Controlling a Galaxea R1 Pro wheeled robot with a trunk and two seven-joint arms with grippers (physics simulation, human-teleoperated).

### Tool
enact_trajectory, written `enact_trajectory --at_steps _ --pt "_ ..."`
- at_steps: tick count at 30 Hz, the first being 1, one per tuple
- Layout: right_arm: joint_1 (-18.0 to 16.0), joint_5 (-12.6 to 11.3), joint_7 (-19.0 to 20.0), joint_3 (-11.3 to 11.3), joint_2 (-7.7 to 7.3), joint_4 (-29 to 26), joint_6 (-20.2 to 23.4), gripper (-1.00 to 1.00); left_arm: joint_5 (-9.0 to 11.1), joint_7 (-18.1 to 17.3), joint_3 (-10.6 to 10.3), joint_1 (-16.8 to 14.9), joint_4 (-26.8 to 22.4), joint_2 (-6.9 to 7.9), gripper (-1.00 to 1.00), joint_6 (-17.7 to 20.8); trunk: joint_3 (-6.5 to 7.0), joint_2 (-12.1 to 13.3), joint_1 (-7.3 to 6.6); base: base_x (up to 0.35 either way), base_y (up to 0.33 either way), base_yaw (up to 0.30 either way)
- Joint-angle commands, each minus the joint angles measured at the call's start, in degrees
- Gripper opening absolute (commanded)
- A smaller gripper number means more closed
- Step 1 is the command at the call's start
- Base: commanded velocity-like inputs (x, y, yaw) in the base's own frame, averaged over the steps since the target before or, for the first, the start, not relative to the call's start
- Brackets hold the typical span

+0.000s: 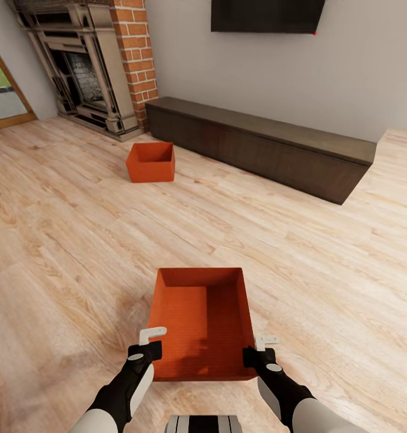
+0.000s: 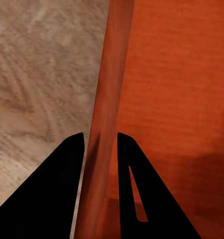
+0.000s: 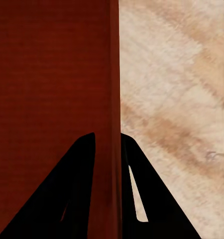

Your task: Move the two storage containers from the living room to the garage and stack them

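An orange-red open storage container [image 1: 203,319] sits just in front of me over the light wood plank floor [image 1: 65,240]. My left gripper [image 1: 153,343] is shut on its left wall; in the left wrist view the two dark fingers [image 2: 67,169] straddle that thin wall [image 2: 104,99]. My right gripper [image 1: 256,350] is shut on the right wall, which runs between its fingers [image 3: 137,174] in the right wrist view. The second, identical container [image 1: 150,162] stands farther off on the floor, near the left end of the long dark bench [image 1: 264,144].
This is the living room: an ornate fireplace [image 1: 77,66] and a red brick chimney [image 1: 134,54] at the back left, and a black TV [image 1: 267,15] on the wall above the bench. A glass door [image 1: 2,90] is at the far left. Open plank floor lies between the containers.
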Motion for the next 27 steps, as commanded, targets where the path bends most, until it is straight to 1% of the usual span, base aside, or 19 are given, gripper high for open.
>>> enact_trajectory --at_steps 1,27 --pt "-0.1 -0.4 -0.5 0.0 -0.15 0.1 -0.3 -1.0 0.2 0.6 -0.5 0.0 -0.1 0.06 -1.0 0.4 0.15 0.4 -0.23 0.0 0.0 0.0" --pt "-0.1 -0.4 -0.6 0.0 -0.13 0.1 -0.2 -1.0 0.3 0.6 -0.3 0.0 0.1 0.14 -1.0 0.7 4.82 10.8 -5.94 0.0 0.0 0.0"
